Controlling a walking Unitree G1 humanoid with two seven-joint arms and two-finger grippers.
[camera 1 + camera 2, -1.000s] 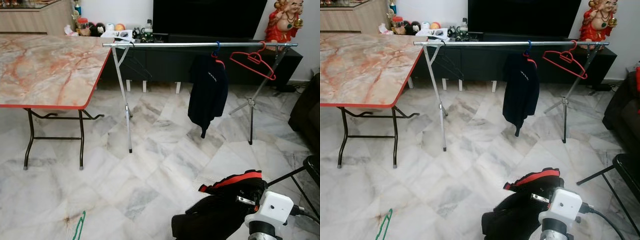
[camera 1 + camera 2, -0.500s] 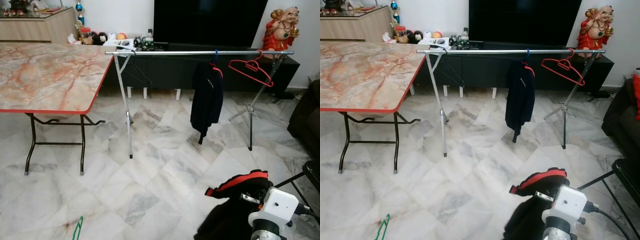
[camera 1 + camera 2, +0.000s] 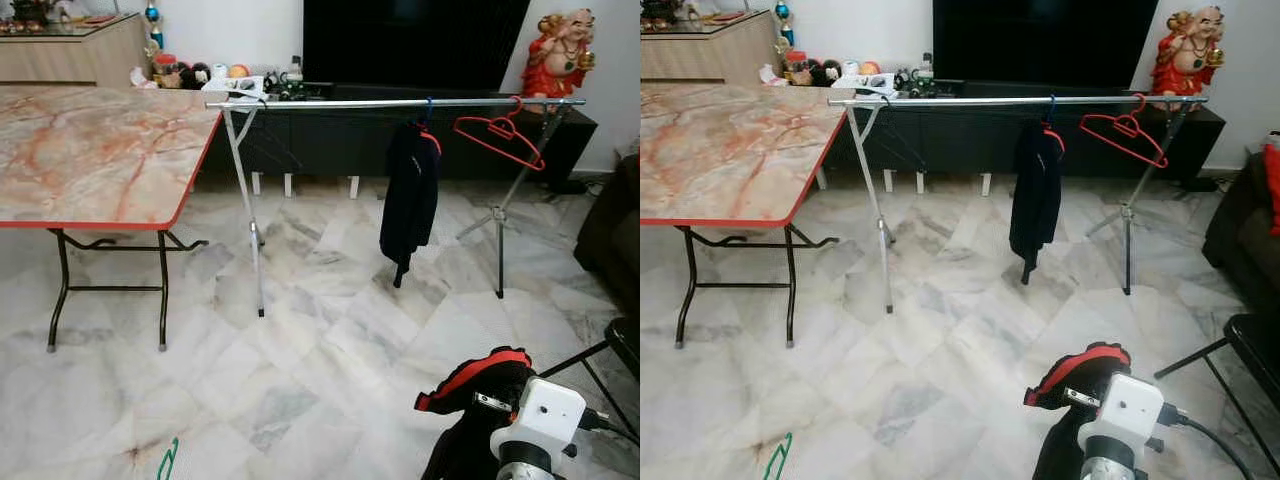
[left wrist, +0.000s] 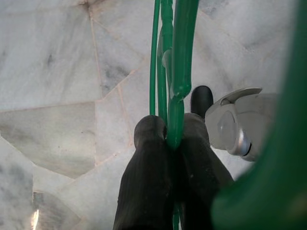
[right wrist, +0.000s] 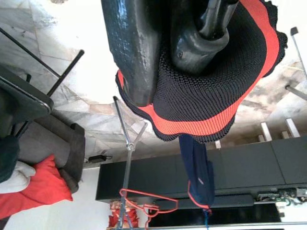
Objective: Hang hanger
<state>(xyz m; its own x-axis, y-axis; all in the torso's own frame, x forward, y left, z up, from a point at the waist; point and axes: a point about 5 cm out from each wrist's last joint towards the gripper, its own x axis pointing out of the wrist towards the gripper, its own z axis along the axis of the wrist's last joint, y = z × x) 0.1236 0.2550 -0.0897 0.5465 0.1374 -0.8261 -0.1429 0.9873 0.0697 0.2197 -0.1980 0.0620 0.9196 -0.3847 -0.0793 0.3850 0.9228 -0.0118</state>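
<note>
Step judged: carry phase, no nearer to the silver metal drying rail (image 3: 400, 103) at 12 o'clock, well apart. Left tool (image 4: 168, 139) clamped tight on thin green plastic hanger (image 4: 175, 72), low at 7 o'clock. Right tool (image 5: 192, 43) closed on black knitted garment with red trim (image 5: 211, 100), at 5 o'clock. Next move judged: close distance, raise hook over rail between dark hung jacket (image 3: 410, 200) and red hanger (image 3: 500, 138). No containers seen.

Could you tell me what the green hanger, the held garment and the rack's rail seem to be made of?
Green hanger: probably glossy plastic or coated wire; thin, smooth, shiny rods pinched in the left gripper.
Garment: knitted fabric, black with red trim; ribbed weave visible, held by the right gripper.
Rail: likely polished metal; silvery tube.
</note>
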